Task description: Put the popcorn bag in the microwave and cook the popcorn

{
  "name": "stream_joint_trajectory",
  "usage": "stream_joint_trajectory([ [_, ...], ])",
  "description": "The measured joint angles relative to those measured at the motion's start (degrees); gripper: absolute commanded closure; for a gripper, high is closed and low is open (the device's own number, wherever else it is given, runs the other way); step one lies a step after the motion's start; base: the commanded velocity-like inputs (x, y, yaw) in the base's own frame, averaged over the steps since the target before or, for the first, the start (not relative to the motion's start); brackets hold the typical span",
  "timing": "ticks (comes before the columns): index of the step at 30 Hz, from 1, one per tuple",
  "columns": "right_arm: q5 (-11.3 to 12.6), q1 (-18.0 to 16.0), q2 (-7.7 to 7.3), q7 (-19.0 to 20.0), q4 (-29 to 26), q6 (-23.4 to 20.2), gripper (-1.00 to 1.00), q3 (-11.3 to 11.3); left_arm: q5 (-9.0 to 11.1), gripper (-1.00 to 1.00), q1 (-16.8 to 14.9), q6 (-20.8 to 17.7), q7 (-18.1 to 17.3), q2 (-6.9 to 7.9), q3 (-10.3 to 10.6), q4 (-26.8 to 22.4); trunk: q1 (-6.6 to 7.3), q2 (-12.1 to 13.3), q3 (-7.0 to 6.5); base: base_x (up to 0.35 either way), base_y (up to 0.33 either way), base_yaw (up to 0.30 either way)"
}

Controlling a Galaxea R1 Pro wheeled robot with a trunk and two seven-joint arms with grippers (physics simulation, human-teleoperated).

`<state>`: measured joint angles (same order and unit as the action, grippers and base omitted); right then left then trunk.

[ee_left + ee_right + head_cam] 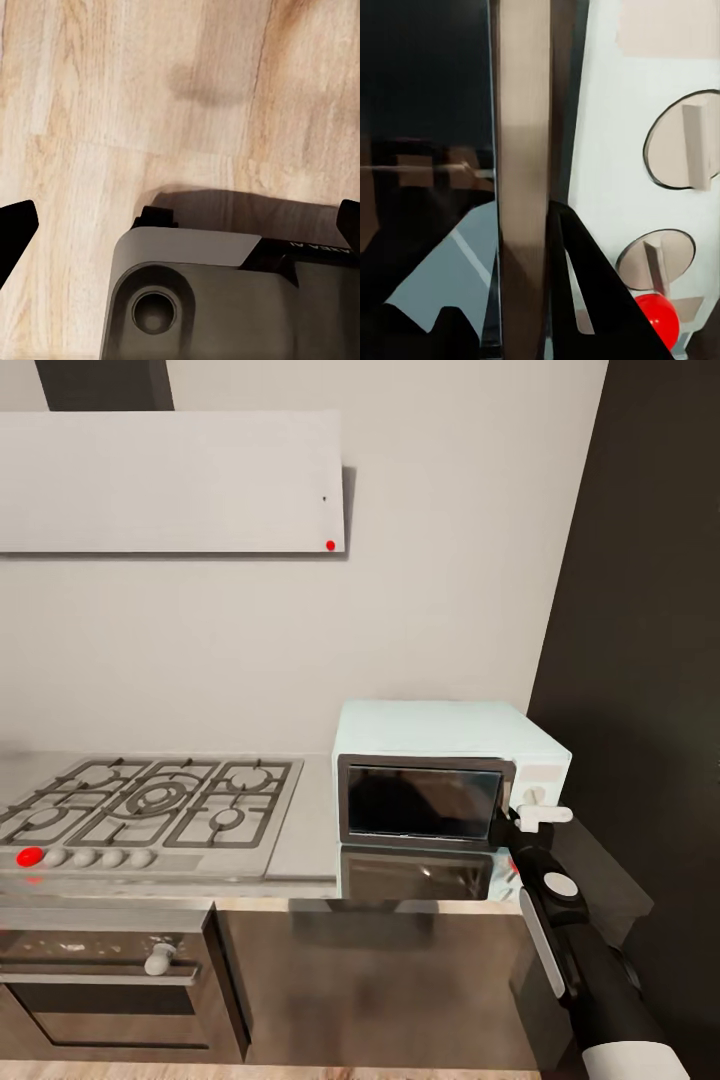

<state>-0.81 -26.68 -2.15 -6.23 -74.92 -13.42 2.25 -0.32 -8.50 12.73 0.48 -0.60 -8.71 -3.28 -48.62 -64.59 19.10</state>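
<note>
the right pincer (515, 822) is set at the microwave (440, 785) door handle (521, 187), lower right, apparently to open it; grip cannot be told.

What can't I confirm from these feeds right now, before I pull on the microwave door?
- Right gripper: head view shows it at the microwave door edge; whether the fingers clamp the door is unclear, and the right wrist view is too close.
- Microwave interior: dark glass and reflections hide it.
- Left gripper: fingertips cut off by picture edges over the floor.
</note>
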Motion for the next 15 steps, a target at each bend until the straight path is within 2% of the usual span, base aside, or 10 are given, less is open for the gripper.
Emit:
stream_joint_trajectory([
  [7, 0.05, 0.00, 0.00, -0.14, 0.00, 0.01, 1.00, -0.08, 0.00, -1.00, 0.00, 0.00, 0.00, 0.00, 0.00, 0.00, 0.00, 0.00, 0.00, -0.001, 0.000, 0.000],
  [12, 0.11, 0.01, -0.01, -0.16, -0.04, 0.00, 1.00, -0.60, 0.00, -1.00, 0.00, 0.00, 0.00, 0.00, -0.01, 0.00, -0.03, 0.00, 0.00, -0.221, 0.000, 0.000],
  [15, 0.12, 0.01, 0.00, -0.15, -0.04, 0.00, 1.00, -0.82, 0.00, -1.00, 0.00, 0.00, 0.00, 0.00, 0.00, 0.00, -0.01, 0.00, 0.00, -0.069, 0.000, 0.000],
])
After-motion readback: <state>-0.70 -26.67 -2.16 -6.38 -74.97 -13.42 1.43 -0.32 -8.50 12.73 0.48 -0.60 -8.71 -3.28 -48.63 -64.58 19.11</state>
